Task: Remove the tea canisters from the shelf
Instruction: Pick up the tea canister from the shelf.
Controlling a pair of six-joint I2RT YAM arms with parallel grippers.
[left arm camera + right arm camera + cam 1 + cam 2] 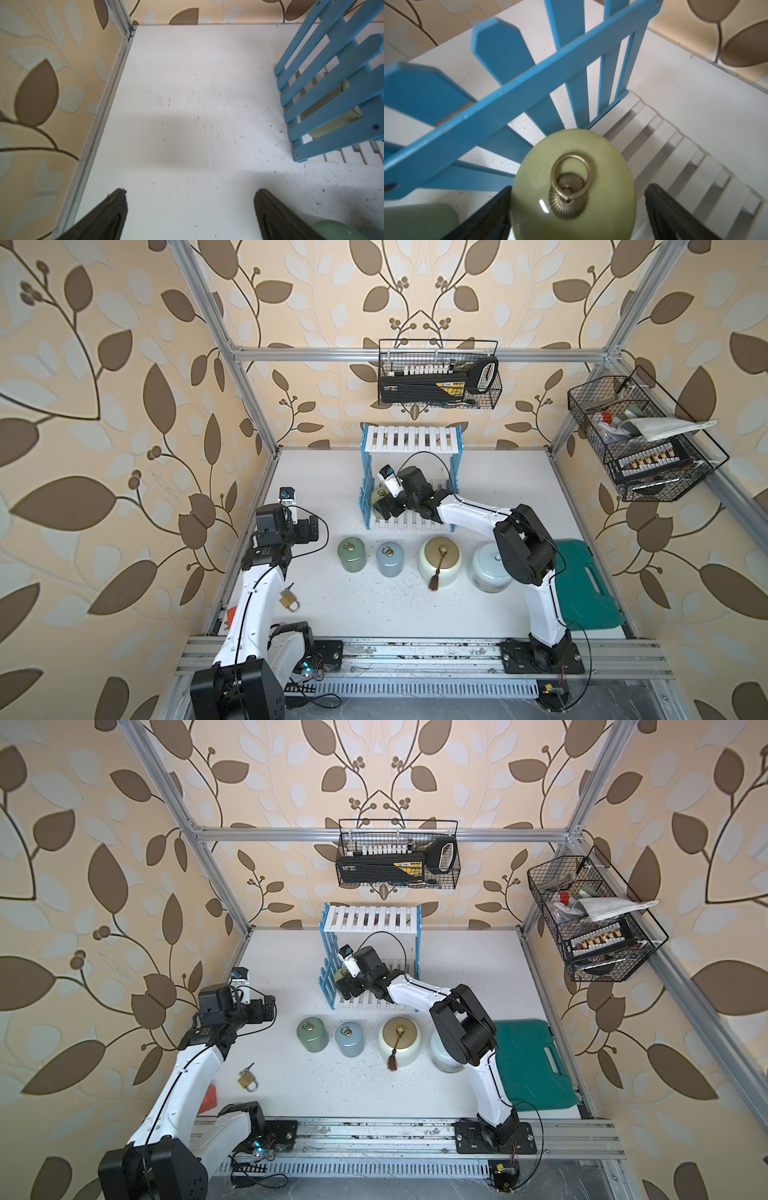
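Tea canisters: four of the five stand upright in a row on the surface [374,614], in front of the shelf [411,438] and clear of it. They are the sage green canister [351,556], grey-blue canister [390,560], cream canister [441,569] and pale-blue canister [484,576], the last partly hidden by the right arm. The left fingers [108,218] are spread wide over bare surface beside the sage green one, holding nothing. Beyond the row, the yellow-green canister [571,145] stands on the shelf's lower board at its left end, just inside the blue picket side. Its long axis is vertical, ring lid up. The right fingers [483,218] are spread and straddle it from above and in front, not clamped. The right arm is plainly the nearer. Judgement: closing on this canister and drawing it out toward the front is the step in hand. The right wrist view shows one finger close against the glaze and the other apart from it. In both top views the arm covers most of that canister. The upper board is bare.
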